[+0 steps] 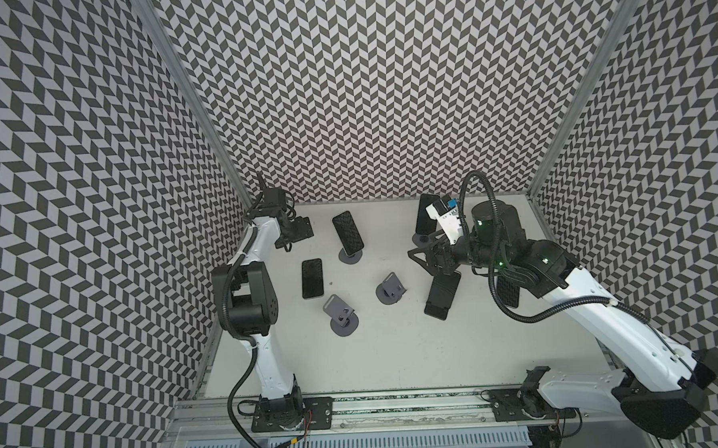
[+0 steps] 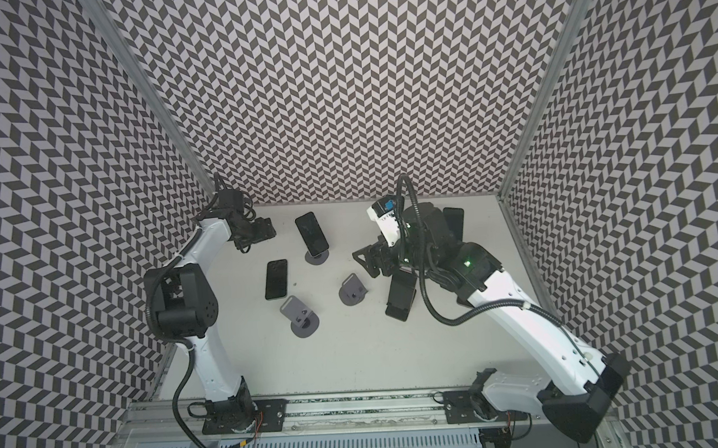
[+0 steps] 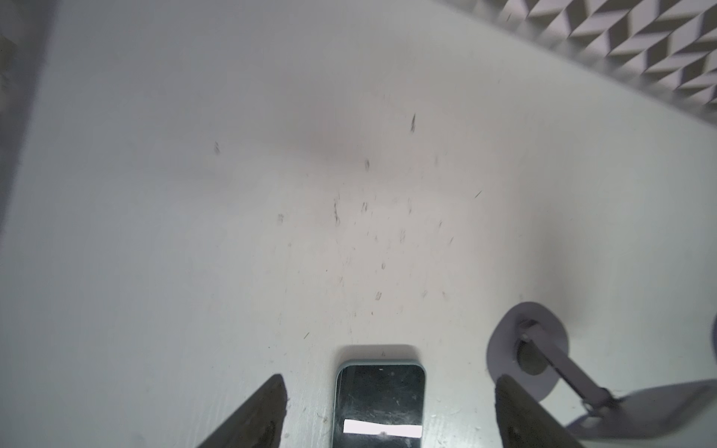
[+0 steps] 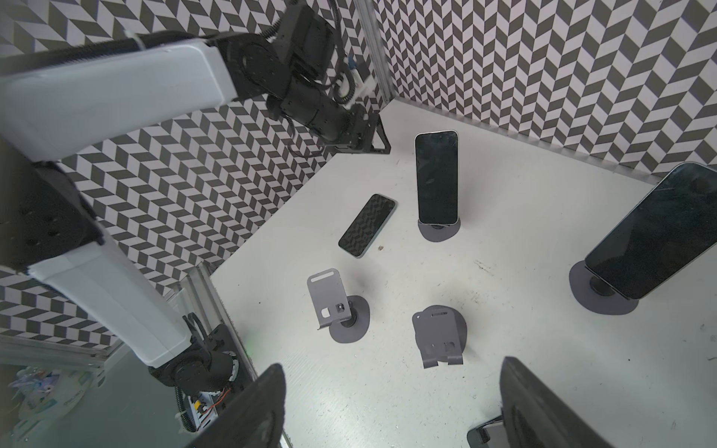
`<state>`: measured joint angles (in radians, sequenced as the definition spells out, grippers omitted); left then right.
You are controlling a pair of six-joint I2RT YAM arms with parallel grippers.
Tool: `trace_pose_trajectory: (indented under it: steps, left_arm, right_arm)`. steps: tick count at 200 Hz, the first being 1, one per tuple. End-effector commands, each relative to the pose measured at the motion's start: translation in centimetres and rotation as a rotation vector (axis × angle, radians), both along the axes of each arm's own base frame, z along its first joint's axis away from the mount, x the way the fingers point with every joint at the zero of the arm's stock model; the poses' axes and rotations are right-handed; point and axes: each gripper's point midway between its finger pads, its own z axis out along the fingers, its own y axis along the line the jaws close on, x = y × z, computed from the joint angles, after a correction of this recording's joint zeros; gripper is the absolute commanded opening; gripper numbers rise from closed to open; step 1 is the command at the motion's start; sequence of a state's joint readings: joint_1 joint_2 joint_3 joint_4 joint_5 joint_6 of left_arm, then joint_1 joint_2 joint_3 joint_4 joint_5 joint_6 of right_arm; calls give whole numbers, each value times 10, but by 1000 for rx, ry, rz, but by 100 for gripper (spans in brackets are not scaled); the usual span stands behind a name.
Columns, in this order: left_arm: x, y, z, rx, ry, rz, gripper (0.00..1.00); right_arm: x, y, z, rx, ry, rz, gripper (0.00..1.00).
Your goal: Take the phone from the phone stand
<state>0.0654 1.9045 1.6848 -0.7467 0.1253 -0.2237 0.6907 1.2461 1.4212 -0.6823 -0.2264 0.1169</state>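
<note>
Two dark phones lean on grey stands: a phone [image 1: 348,232] [image 4: 436,176] at the back middle on its stand [image 1: 350,257], and a second phone [image 1: 425,220] [image 4: 655,236] at the back right, partly hidden by my right arm. A green-edged phone [image 3: 380,403] [image 1: 312,278] lies flat on the white table [image 1: 396,348]. My left gripper [image 3: 388,380] [image 1: 297,232] is open over it, fingers clear of both its sides. My right gripper [image 4: 392,366] [image 1: 423,259] hangs open and empty above the table's middle right.
Two empty grey stands [image 1: 340,313] [image 1: 390,289] stand mid-table. A black folding stand lies flat under my right wrist, its corner [image 4: 485,434] beside one finger. Another flat phone [image 1: 508,293] shows under the right arm. A stand base [image 3: 504,349] sits by my left gripper.
</note>
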Motion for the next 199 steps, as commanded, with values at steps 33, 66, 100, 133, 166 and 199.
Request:
trace_pose_trajectory:
  steps: [33, 66, 100, 133, 166, 199]
  left_arm:
    - [-40, -45, 150, -33, -367, -46, 90]
    - [-113, -95, 201, -62, -568, -160, 92]
    - [-190, -103, 225, -240, -718, -161, 91]
    - [-236, -100, 207, -280, -715, -172, 90]
    - [-253, -101, 184, -249, -645, -219, 91]
    - [-257, -105, 169, -240, -582, -250, 92]
  right_arm:
    - [19, 17, -18, -68, -98, 69, 86]
    - [22, 26, -53, -134, -93, 136, 91]
    - [28, 22, -79, -171, -77, 105, 94]
    - [26, 21, -103, -169, -49, 98, 96]
    - [31, 22, -115, -171, -40, 76, 97]
    - [31, 34, -126, -144, -3, 113, 98]
